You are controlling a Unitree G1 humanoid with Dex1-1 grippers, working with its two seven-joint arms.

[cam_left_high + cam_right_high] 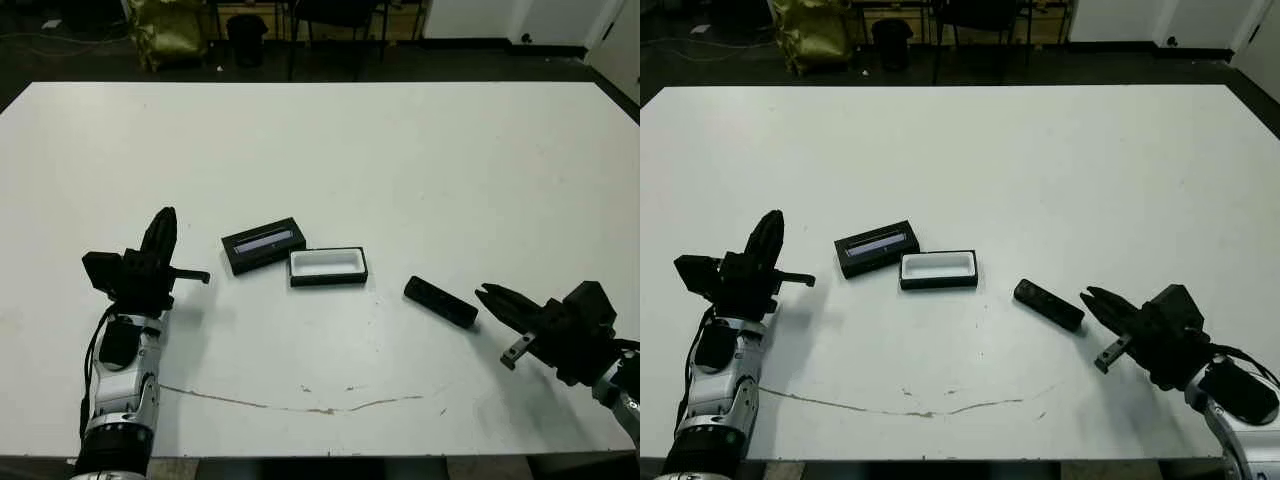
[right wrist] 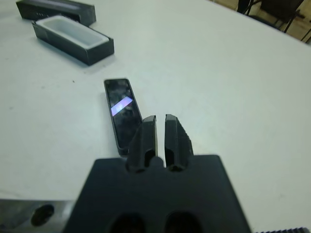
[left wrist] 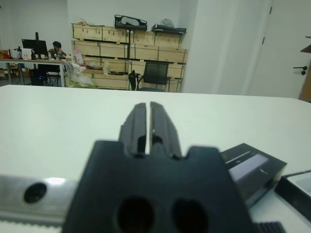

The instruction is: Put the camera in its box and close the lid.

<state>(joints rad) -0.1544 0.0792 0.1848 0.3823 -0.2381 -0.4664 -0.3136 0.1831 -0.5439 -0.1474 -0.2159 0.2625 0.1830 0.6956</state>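
The camera [image 1: 440, 301], a slim black bar, lies flat on the white table right of centre; its glossy face [image 2: 122, 112] shows in the right wrist view. My right gripper [image 1: 487, 294] is shut, with its tips just right of the camera's near end. The box [image 1: 328, 266], a black tray with white lining, stands open at the table's middle. Touching its left end lies the lid [image 1: 263, 244], black with a silvery strip. My left gripper [image 1: 165, 222] stays shut and empty, well left of the lid.
A thin dark crack or line [image 1: 300, 402] runs across the table near the front edge. Chairs, a bin and a yellow bag [image 1: 170, 30] stand on the floor beyond the far edge. A person [image 3: 56, 48] sits at a desk far behind.
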